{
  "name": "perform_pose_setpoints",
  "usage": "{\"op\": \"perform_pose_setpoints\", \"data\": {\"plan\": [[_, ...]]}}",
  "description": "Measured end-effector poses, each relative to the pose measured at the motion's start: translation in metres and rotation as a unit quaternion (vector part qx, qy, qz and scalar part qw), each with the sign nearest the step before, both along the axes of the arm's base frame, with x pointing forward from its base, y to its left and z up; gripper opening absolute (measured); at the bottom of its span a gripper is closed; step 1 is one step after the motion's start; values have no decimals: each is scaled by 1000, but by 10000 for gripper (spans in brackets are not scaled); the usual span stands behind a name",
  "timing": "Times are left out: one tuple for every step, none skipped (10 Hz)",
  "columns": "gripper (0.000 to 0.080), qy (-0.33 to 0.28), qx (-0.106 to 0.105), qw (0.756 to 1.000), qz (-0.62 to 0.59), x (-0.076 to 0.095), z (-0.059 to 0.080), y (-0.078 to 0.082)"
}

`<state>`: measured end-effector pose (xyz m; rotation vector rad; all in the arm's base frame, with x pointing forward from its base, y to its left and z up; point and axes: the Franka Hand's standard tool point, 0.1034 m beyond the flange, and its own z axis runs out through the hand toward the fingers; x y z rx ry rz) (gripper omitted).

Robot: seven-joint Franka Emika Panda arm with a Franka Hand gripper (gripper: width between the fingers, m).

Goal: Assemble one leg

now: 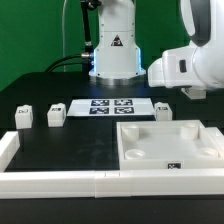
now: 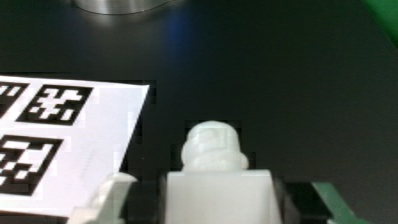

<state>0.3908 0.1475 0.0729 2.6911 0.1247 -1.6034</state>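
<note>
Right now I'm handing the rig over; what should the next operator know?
Tool: closed, fingers either side of the leg, gripping it.
Things: that leg is held in the air, right of the marker board. The second leg and third leg sit off the board's other end, at the exterior view's left.
Done: no leg fitted to the tabletop.
Left: fit it.

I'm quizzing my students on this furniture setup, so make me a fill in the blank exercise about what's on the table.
1. The exterior view shows ___ separate legs standing on the table.
2. The tabletop lies toward the exterior view's ___ side.
3. The marker board carries tags printed in black and ___.
Missing words: three; right; white.
</note>
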Motion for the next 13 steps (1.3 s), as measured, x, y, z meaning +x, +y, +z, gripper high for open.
{"op": "perform_pose_setpoints", "data": {"plan": [[291,-60,5,998,-6,10,-4,2],[291,-101,7,995,-8,9,-1,2],[291,-154,11,988,-14,14,-1,2],[291,-189,20,982,-10,20,7,-5],[291,-226,24,974,-15,34,16,-12],[291,-277,26,960,-23,47,21,-16],[291,-304,28,952,-26,51,24,-21],[291,-346,32,937,-31,63,24,-22],[291,-385,35,922,-32,64,24,-21],[291,-440,41,897,-32,63,23,-20],[291,-471,44,881,-32,62,22,-21],[291,-516,50,854,-35,70,22,-19],[291,-552,58,831,-33,78,23,-18]]}}
